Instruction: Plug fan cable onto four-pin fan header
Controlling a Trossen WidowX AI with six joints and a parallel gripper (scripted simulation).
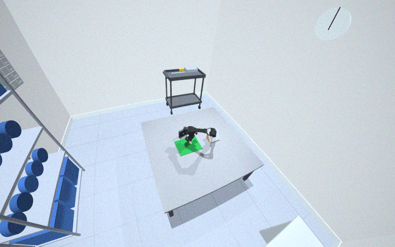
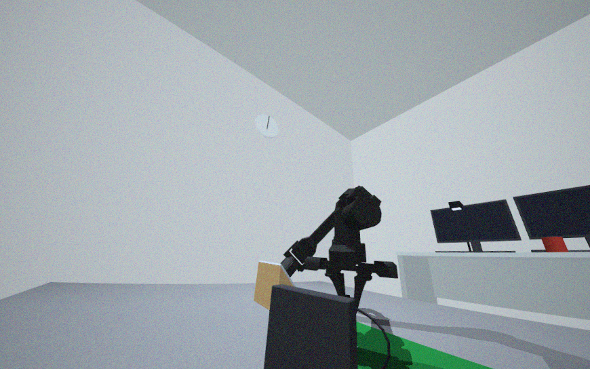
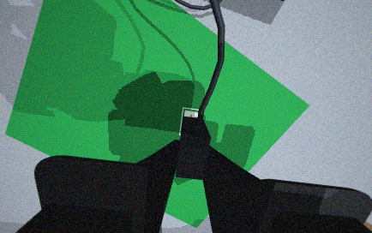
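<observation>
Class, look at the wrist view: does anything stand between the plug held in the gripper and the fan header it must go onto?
Nothing visible does. The gripper is shut on the plug, whose tip already overlaps the white header on the green board; the cable trails away beyond.
</observation>
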